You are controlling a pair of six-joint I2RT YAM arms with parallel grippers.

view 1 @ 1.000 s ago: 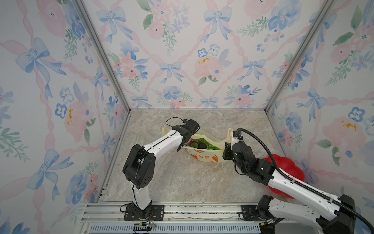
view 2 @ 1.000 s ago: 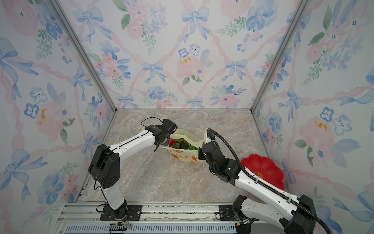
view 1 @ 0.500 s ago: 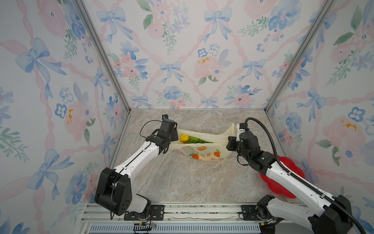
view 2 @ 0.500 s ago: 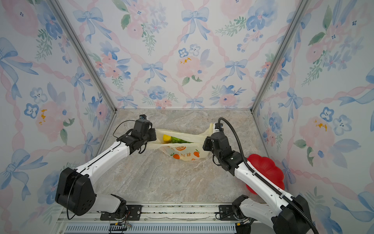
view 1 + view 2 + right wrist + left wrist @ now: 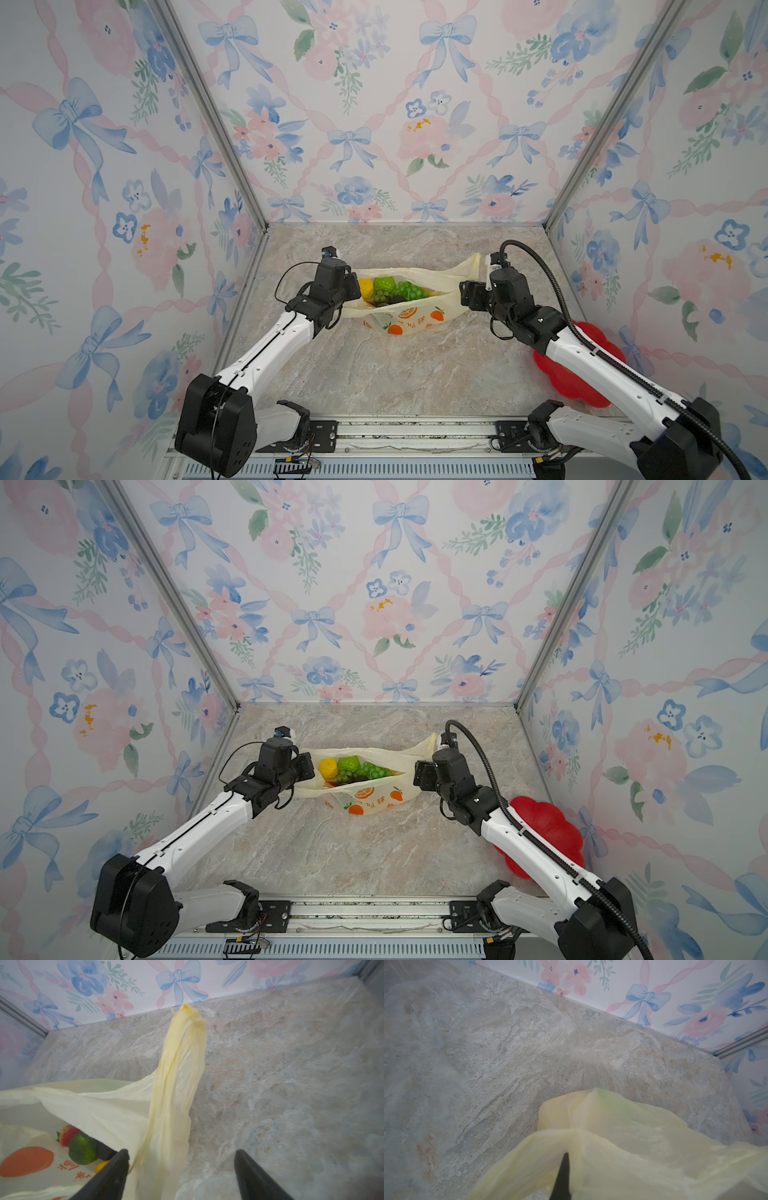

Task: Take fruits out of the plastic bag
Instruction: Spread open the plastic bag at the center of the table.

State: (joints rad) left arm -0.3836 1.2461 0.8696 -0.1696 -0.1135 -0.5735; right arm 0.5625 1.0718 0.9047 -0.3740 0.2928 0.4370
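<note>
Two grippers flank the thin pale yellow plastic bag [image 5: 415, 318], which lies toward the far middle of the marbled stone tabletop [image 5: 374, 374] with its mouth stretched left to right. The left gripper [image 5: 352, 287] is clamped tight on the bag's left rim. The right gripper [image 5: 180, 1155] stands wide, and the twisted right loop handle [image 5: 180, 1064] lies loose between its fingers — not gripped.

Inside the open mouth sit a yellow toy lemon [image 5: 365, 287], a bumpy green round fruit [image 5: 384, 284] and a green grape bunch [image 5: 405, 289]. The right wrist view adds a red strawberry [image 5: 68, 1134] and a dark green round fruit [image 5: 83, 1149].

The step in hand, as I judge it, is a first pick by the right arm. With the left pinch as anchor so the mouth gapes, the right should clear the handle and come down over the mouth from above. It should close on one exposed fruit — the grapes lie nearest — without catching film. The red flower-shaped plate [image 5: 582, 382] at near right looks the likely drop.
</note>
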